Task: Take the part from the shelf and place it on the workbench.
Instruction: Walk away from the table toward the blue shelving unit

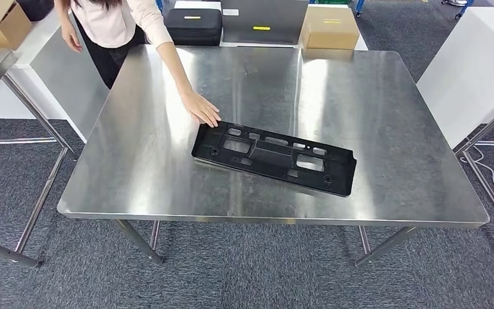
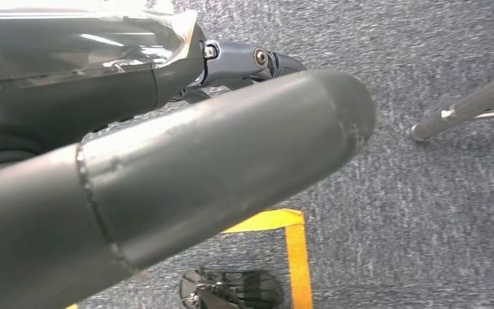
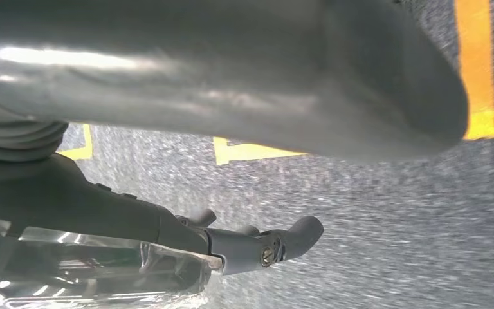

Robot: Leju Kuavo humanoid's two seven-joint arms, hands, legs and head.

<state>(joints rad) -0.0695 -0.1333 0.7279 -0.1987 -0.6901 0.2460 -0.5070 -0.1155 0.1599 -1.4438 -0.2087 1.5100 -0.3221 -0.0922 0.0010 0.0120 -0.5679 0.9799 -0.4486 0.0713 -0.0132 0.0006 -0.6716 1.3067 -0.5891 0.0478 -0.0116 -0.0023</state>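
While the part point(image 1: 274, 157) lies flat mid-tabletop point(image 1: 392, 135), both hands hanging empty with fingers apart, a person's hand point(image 1: 203, 107) touching its 10 o'clock corner may shift it.

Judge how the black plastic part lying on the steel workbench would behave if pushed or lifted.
The black plastic part lies flat, so it would probably slide, not roll, on the smooth workbench. Its cut-outs suggest lightness. Long and thin, it may flex slightly if lifted by one end.

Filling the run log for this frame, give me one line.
part: black plastic part flat on workbench | person's hand touching its end | left hand, right hand: hanging over carpet, holding nothing
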